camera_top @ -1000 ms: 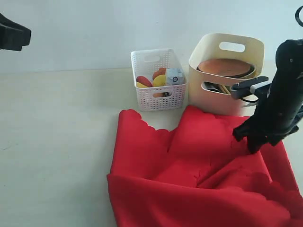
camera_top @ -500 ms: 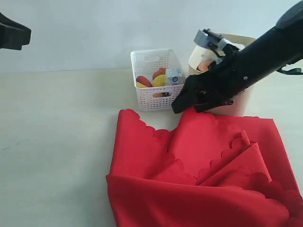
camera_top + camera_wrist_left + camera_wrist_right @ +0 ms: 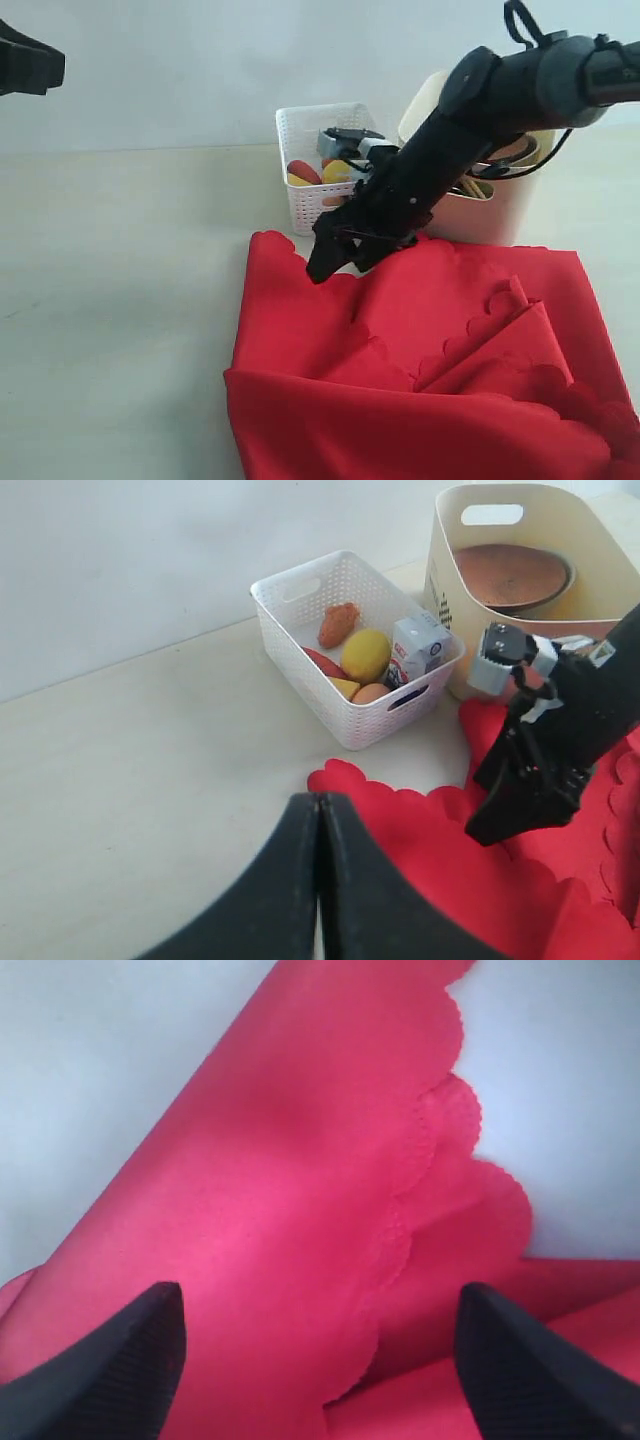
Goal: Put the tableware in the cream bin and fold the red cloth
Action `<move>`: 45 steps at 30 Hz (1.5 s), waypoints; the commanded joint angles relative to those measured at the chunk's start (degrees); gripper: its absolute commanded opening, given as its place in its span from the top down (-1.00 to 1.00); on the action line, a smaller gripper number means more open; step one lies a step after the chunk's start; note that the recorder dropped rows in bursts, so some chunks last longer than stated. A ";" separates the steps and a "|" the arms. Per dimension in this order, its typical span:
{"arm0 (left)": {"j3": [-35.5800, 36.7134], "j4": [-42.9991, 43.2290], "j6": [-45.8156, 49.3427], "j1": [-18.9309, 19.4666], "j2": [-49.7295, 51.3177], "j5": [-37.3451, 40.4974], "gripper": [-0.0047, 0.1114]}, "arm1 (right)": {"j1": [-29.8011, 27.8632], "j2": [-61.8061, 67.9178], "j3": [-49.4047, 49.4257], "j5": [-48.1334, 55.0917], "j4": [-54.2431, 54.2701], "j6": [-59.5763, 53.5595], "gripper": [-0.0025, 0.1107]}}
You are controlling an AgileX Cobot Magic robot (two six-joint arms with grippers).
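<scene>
Right tool hangs over the red cloth, jaws spread wide above its scalloped edge, gripping nothing. The cloth lies rumpled on the worktop, just before the cream bin, terracotta plate inside. Left tool is pinched tight, empty. The carton carries print, probably blue, too small to read.
</scene>
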 commanded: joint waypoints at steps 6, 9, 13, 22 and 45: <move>2.09 -0.28 -0.93 0.17 -6.23 -1.22 0.91 | 2.41 5.87 -3.85 -0.02 -1.31 1.76 -0.31; 4.28 -0.28 -0.93 0.17 -9.43 -2.69 0.91 | 3.19 6.91 -4.49 -0.13 -2.53 2.97 -0.31; 6.53 -0.28 -0.93 0.17 -14.21 -2.94 0.91 | 3.53 8.22 -5.01 -0.54 -4.44 5.33 -0.31; 10.81 -0.28 -0.93 0.17 -26.59 -2.71 0.92 | 5.16 8.88 -5.01 -0.54 -5.41 5.92 0.41; 22.59 2.26 -1.02 0.17 -40.10 -2.66 0.92 | 4.68 -9.33 0.52 3.35 -5.30 9.22 0.96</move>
